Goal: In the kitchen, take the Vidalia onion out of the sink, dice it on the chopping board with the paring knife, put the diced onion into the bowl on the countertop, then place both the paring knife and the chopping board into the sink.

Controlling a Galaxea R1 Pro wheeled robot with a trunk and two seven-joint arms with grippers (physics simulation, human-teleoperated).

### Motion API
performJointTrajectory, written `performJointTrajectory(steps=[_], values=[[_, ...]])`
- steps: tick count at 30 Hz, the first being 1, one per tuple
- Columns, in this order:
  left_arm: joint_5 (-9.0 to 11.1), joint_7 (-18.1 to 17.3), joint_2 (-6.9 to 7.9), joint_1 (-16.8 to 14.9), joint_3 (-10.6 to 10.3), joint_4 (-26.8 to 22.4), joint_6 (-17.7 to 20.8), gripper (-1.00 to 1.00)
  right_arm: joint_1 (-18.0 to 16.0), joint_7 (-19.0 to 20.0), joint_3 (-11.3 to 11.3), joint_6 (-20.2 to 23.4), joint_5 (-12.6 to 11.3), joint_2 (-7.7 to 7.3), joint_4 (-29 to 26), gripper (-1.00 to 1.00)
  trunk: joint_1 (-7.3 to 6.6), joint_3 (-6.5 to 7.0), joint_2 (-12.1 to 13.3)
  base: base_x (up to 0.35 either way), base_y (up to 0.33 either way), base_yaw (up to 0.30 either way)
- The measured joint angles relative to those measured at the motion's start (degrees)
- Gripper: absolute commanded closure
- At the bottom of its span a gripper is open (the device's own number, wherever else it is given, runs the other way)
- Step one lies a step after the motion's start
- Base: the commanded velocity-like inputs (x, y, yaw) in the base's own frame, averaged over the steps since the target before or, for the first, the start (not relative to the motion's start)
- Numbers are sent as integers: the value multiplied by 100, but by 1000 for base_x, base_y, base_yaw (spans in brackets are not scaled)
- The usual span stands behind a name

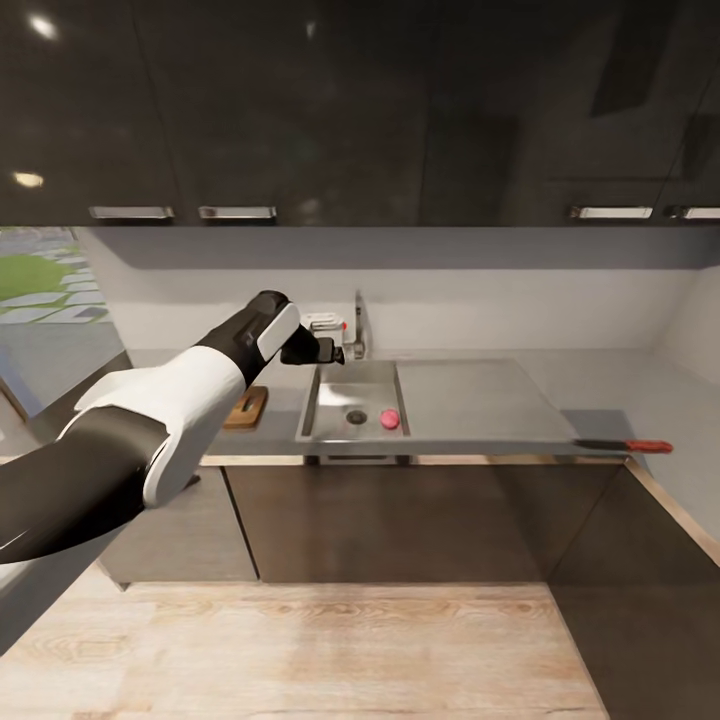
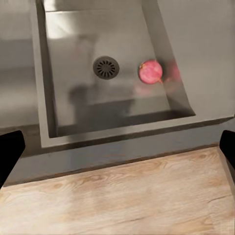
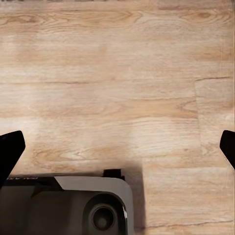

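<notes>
The pinkish Vidalia onion (image 1: 389, 419) (image 2: 151, 72) lies in the sink (image 1: 330, 395) (image 2: 68, 44), just right of the round drain (image 2: 106, 67). My left gripper (image 1: 330, 351) (image 2: 117, 152) hangs open and empty over the basin's front edge, well away from the tap (image 1: 358, 322). Part of the brown chopping board (image 1: 247, 406) shows on the countertop (image 1: 620, 395) left of the sink, behind my left arm. The paring knife (image 1: 622, 446), dark-bladed with a red handle, lies at the counter's front edge far to the right. My right gripper (image 3: 117, 147) is open over the floor. The bowl is out of view.
A flat steel drainboard (image 1: 470, 400) adjoins the basin on the right. Dark wall cabinets (image 1: 360, 110) hang above the counter, and dark base cabinets (image 1: 400, 520) stand below it. Wooden floor (image 1: 320, 650) lies in front. The robot base (image 3: 68, 205) sits under my right gripper.
</notes>
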Motion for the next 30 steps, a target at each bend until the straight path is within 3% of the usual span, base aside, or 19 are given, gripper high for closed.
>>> performJointTrajectory(steps=[17,30], values=[[-7,-8,0,179,-1,47,-32,-100,0,-1,-9,-1,0,-1,0,-100,0,0,1,271,-204,0],[-25,-7,16,362,-9,50,-42,-100,0,0,-9,0,1,-1,0,-100,2,0,1,144,-198,0]])
